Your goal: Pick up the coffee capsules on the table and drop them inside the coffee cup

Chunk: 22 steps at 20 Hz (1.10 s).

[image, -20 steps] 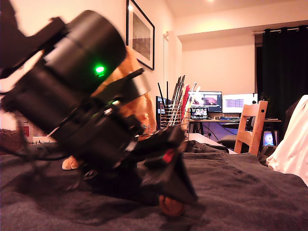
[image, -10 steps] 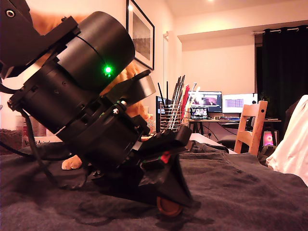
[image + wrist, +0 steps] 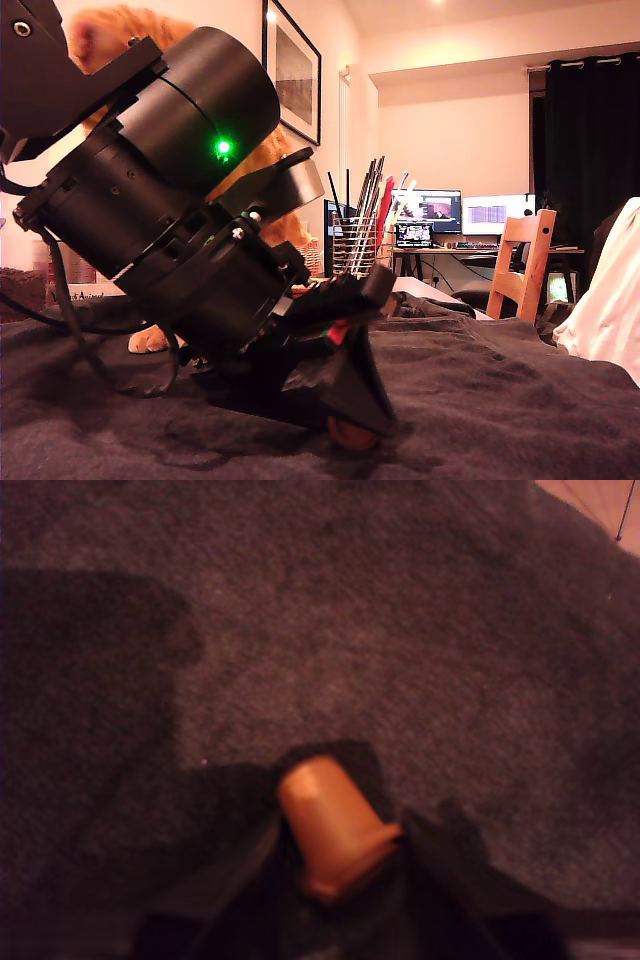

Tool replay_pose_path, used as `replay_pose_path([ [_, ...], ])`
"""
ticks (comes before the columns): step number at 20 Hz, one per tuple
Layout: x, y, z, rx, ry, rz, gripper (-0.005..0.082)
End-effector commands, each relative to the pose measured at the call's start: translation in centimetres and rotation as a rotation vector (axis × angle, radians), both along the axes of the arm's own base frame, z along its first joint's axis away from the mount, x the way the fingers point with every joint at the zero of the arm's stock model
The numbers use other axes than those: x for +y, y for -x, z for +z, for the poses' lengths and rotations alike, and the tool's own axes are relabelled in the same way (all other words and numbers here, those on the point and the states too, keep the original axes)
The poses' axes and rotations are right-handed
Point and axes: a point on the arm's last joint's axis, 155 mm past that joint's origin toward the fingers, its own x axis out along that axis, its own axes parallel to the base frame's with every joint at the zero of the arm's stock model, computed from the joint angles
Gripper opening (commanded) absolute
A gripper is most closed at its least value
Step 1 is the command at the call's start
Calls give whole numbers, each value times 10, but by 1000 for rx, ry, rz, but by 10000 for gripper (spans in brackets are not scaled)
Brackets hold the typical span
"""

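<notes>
Gripper [image 3: 335, 880] fingers close in on a coffee capsule [image 3: 328, 825] from both sides, and in the wrist view the dark fingers [image 3: 455, 865] flank its wider flanged end, so it reads as pinched, though blur hides the actual contact. Its long axis runs out ahead of the tool, narrow flat end pointing away over the cloth and the flange back between the fingers. In the exterior view the gripper [image 3: 345, 415] is tipped steeply down with the capsule [image 3: 350, 432] showing at its tip, at or just above the table [image 3: 500, 400]; I cannot tell whether it has left the cloth. Under this warm light the capsule looks orange-tan, small, tapered and smooth. Beyond the arm stand a wire mesh utensil holder [image 3: 358, 245] and, further off, a desk with monitors [image 3: 462, 212]. No coffee cup shows in either view, so a lift and a carry to wherever it stands would seem to come next.
</notes>
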Motion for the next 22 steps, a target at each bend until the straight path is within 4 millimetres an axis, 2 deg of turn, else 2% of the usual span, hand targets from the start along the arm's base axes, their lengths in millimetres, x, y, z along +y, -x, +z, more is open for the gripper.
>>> replay_pose_path([
  [1, 2, 6, -10, 8, -30, -28, 266],
  [10, 1, 5, -9, 1, -29, -34, 266],
  [17, -1, 3, 8, -50, -10, -60, 266],
  [22, -2, 3, 11, -62, -8, -68, 266],
])
